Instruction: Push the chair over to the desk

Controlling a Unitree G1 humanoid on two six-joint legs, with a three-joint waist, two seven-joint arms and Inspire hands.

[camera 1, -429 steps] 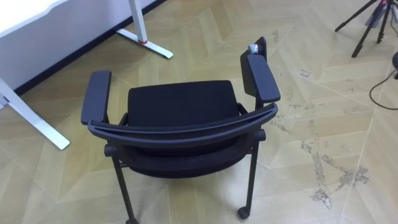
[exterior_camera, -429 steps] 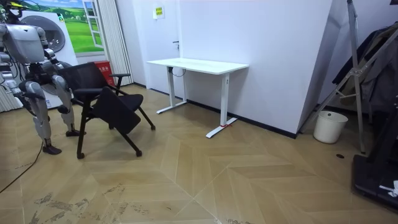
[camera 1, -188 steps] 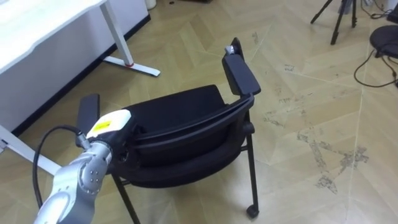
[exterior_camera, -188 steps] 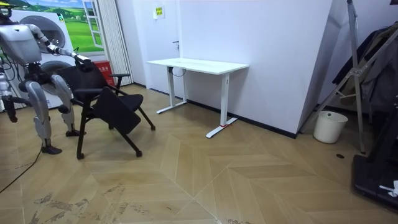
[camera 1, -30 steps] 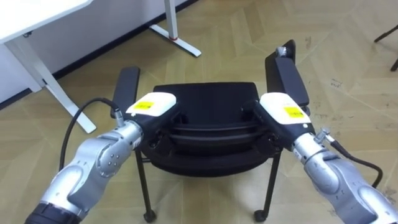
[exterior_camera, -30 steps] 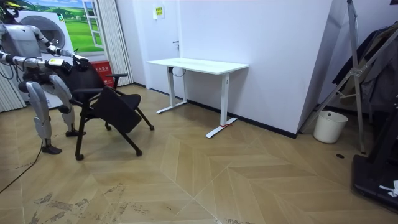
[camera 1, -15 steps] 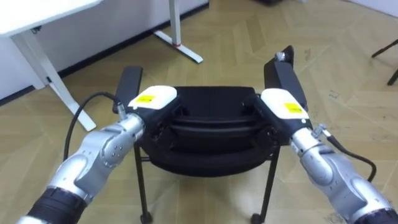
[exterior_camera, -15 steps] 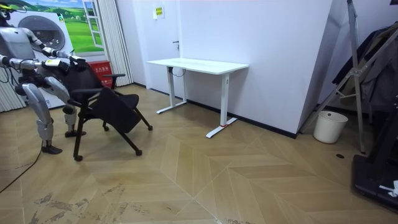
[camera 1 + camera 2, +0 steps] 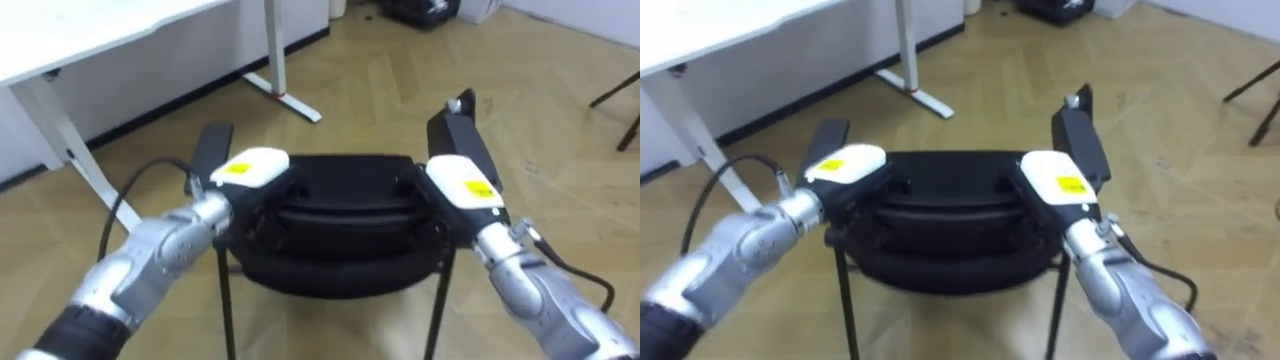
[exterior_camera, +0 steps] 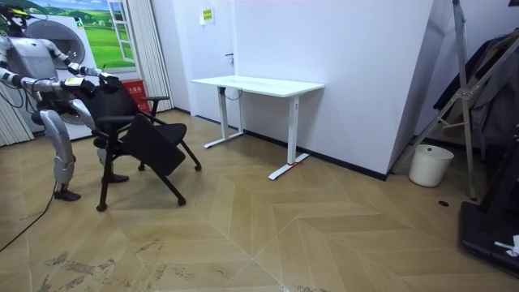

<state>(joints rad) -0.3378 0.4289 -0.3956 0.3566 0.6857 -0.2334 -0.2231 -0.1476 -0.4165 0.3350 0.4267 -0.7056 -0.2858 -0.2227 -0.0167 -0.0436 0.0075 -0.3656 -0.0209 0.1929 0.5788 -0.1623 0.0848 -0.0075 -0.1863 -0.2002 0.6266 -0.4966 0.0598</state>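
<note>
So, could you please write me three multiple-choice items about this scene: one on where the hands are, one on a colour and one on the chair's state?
1. The left hand and right hand rest:
A on the floor
B on the curved backrest of the black padded armchair
C on the robot's hips

2. The rectangular metal-legged desk is:
A white
B black
C red

3. The armchair:
A lies on its side
B is upside down
C stands on its legs

Key:
1 B, both hands sit on the backrest's top edge in the eye views.
2 A, its top and legs are white in the room view.
3 C, its legs meet the wooden floor with the seat up.
</note>
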